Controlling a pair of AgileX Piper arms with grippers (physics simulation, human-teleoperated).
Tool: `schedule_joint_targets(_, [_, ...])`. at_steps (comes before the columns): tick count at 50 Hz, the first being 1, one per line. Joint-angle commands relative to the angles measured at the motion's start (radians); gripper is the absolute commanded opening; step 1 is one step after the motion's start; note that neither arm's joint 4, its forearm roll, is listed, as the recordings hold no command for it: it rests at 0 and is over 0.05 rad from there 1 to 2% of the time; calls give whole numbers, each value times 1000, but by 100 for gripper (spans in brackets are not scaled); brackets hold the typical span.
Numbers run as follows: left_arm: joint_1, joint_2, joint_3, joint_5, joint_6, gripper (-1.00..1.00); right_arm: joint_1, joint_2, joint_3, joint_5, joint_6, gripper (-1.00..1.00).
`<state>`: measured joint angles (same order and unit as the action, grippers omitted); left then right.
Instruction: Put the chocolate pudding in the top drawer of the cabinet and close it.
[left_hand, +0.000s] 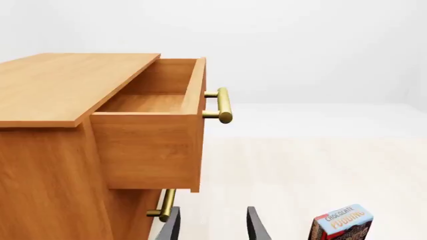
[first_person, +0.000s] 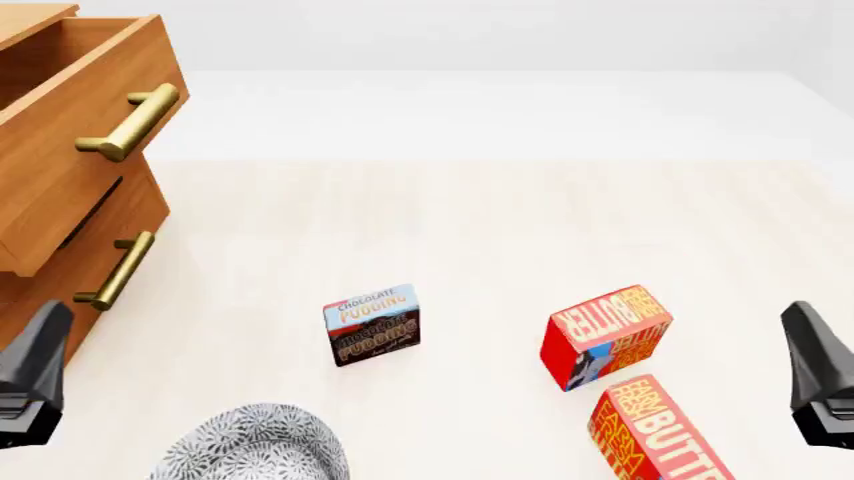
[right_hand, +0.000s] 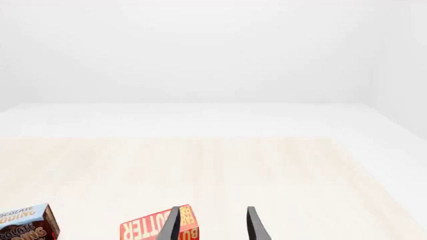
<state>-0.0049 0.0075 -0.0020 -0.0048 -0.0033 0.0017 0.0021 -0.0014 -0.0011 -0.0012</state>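
Partly cropped cabinet (first_person: 54, 150), top drawer (first_person: 80, 110) open, chocolate pudding (first_person: 372, 325) uncovered

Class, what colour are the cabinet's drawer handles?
Brass-gold handles, clearest in the front view.

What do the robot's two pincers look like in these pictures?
The left pincer and right pincer look alike: two thin, dark grey, blade-like fingers tapering to tips. From the front, each appears as a plain black angular shape. No cables or markings show.

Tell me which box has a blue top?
The chocolate pudding, the small box nearest the cabinet. Its top is light blue over dark brown. The two butter boxes to its right are mostly red with yellow lettering.
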Motion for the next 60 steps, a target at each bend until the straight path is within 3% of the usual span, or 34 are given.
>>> schedule_joint_targets(1, [-3, 29, -1, -25, -10, 100, 3, 7, -3, -1, 2, 100])
schedule_joint_targets(14, [-9, 4, -28, 14, 10, 100, 3, 4, -3, -2, -1, 100])
schedule_joint_targets(15, [-11, 140, -28, -85, 2, 100, 3, 4, -3, -1, -1, 100])
schedule_joint_targets(16, [-6, 7, -33, 23, 1, 100, 3, 4, -3, -2, -2, 100])
schedule_joint_targets(20, [14, 87, -31, -32, -19, 100, 3, 4, -3, -1, -2, 100])
schedule_joint_targets(29, [33, 37, -124, 96, -58, 100, 3, 4, -3, -2, -2, 100])
schedule_joint_targets(37, [-43, 33, -199, 165, -84, 100, 3, 4, -3, -2, -2, 100])
schedule_joint_targets(38, [-45, 30, -213, 180, -89, 100, 3, 4, -3, -2, -2, 100])
schedule_joint_targets(40, [-93, 104, -235, 174, -220, 100, 3, 4, -3, -2, -2, 100])
schedule_joint_targets(42, [-78, 86, -291, 229, -188, 100, 3, 4, -3, -2, -2, 100])
schedule_joint_targets(46, [-88, 47, -370, 313, -195, 100, 3, 4, -3, -2, -2, 100])
schedule_joint_targets(49, [-76, 17, -430, 368, -133, 100, 3, 4, -3, -2, -2, 100])
schedule_joint_targets(53, [-97, 40, -492, 413, -154, 100, 3, 4, -3, -2, -2, 100])
schedule_joint_targets(60, [-149, 43, -663, 517, -127, 100, 3, 4, -3, -2, -2, 100])
